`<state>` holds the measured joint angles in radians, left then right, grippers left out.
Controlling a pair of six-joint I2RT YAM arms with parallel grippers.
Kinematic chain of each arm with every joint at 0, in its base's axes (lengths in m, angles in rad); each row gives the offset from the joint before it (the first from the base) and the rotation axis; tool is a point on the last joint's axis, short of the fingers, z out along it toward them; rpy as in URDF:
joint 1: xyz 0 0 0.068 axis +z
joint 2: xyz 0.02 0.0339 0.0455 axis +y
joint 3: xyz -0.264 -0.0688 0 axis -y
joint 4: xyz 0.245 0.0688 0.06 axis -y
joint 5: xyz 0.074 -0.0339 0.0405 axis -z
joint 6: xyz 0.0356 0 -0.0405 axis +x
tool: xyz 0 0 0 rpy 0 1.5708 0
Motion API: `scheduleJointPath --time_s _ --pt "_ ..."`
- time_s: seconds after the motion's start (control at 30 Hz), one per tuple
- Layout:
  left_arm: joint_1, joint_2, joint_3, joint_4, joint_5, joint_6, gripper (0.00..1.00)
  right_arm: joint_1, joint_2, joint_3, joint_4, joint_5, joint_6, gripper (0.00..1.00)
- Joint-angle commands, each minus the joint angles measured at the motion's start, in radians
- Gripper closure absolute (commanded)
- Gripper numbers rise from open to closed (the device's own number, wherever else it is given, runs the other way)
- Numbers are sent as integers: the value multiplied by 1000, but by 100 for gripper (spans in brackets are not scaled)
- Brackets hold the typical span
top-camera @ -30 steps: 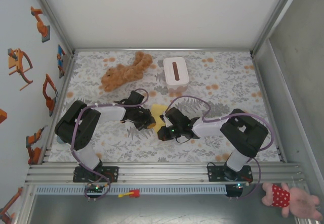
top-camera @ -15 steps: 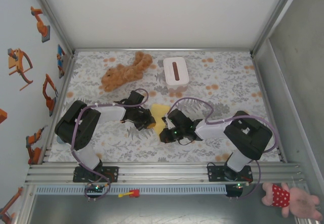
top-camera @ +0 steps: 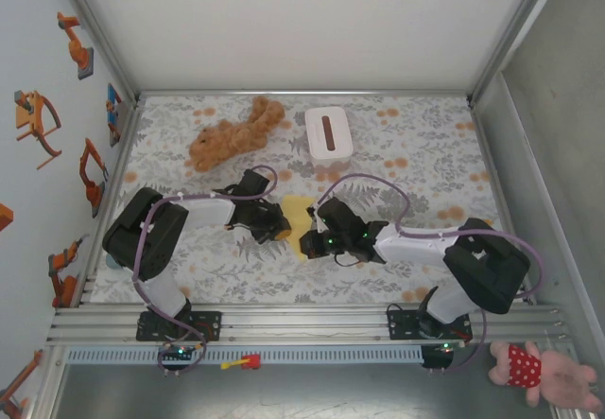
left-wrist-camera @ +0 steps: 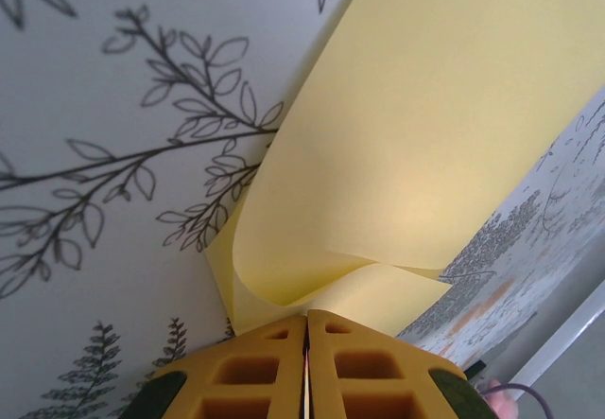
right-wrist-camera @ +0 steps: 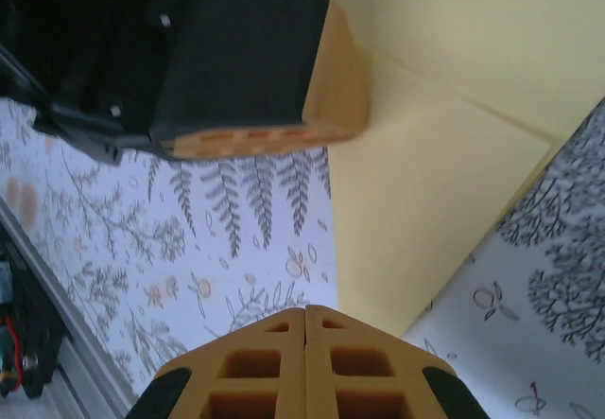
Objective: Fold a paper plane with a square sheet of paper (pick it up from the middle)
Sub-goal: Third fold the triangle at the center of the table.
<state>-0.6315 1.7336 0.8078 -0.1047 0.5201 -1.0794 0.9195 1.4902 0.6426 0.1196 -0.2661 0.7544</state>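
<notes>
Softly curled, smooth yellow paper sheet on leaf-printed cloth.

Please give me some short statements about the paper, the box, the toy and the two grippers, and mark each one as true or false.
1. The sheet of paper is pale yellow, and part of it curls up. True.
2. The left gripper stands wide open. False: it is shut on the sheet's edge.
3. In the top view, the white box lies to the right of the brown plush toy. True.
4. The sheet rests on the white box. False: it lies on the table between the two grippers.
5. The right gripper is shut. True.
</notes>
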Motion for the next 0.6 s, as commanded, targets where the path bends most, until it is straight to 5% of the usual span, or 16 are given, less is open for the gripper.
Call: scheduleJointPath --time_s 0.0,0.57 --pt "-3 28 -5 9 -25 -34 92 -1 24 35 -20 86 39 100" --pt "-7 15 -1 51 3 -65 89 -1 158 101 -15 -2 66 100"
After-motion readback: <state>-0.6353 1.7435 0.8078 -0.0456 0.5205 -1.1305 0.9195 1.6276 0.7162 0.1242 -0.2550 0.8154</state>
